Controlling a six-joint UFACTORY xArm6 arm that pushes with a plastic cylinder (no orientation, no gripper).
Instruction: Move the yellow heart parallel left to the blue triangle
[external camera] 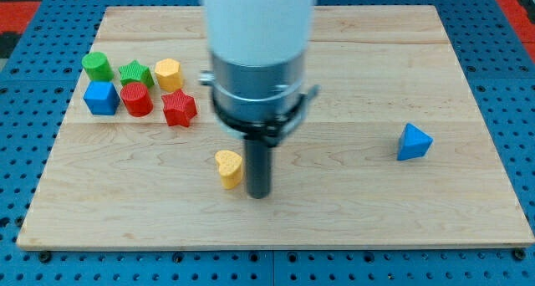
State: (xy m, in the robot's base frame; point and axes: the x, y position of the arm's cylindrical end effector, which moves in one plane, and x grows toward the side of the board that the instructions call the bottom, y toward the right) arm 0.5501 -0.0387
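The yellow heart (pixel 228 168) lies on the wooden board below the view's centre, left of middle. The blue triangle (pixel 414 143) lies far to the view's right, slightly higher than the heart. My tip (pixel 260 194) rests on the board just right of the yellow heart, close beside it or touching its right edge. The arm's white and grey body hangs above, hiding the board's upper middle.
A cluster sits at the view's upper left: a green cylinder (pixel 97 66), a green star (pixel 135 74), a yellow hexagon (pixel 168 74), a blue cube (pixel 101 98), a red cylinder (pixel 136 99) and a red star (pixel 178 109). The wooden board (pixel 351 211) lies on a blue pegboard.
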